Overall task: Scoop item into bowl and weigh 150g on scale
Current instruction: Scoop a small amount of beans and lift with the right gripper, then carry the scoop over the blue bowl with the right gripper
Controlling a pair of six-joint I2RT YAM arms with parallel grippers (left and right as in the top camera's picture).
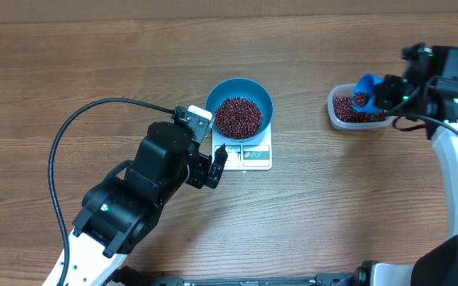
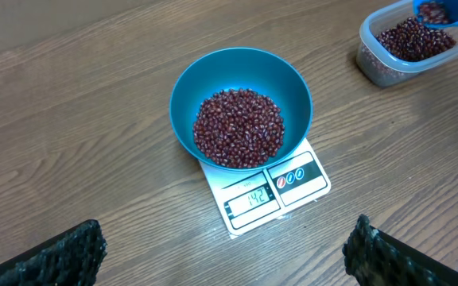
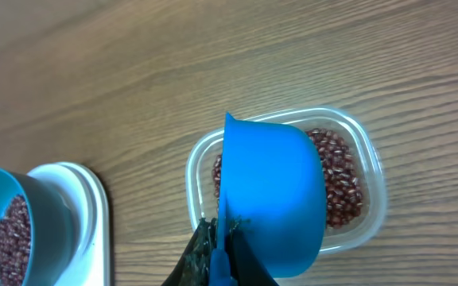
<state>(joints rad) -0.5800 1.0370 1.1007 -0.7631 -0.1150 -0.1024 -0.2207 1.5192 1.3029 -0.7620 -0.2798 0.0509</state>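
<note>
The teal-blue bowl (image 1: 239,107) stands on the white scale (image 1: 254,156), with a heap of dark red-brown beans (image 1: 237,117) inside. In the left wrist view the bowl (image 2: 241,94) and beans (image 2: 238,127) sit on the scale (image 2: 270,195), whose display is lit. My left gripper (image 2: 225,258) hangs open in front of the scale, nothing between its fingers. At the far right my right gripper (image 3: 221,253) is shut on the handle of a small blue scoop (image 3: 273,191) held over a clear tub (image 3: 356,171) of beans (image 3: 342,179). The scoop (image 1: 364,89) holds some beans.
The clear plastic tub (image 1: 341,116) sits on the wooden table at the right, apart from the scale. A black cable (image 1: 86,119) loops across the table left of the bowl. The left arm's body (image 1: 141,191) lies just left of the scale.
</note>
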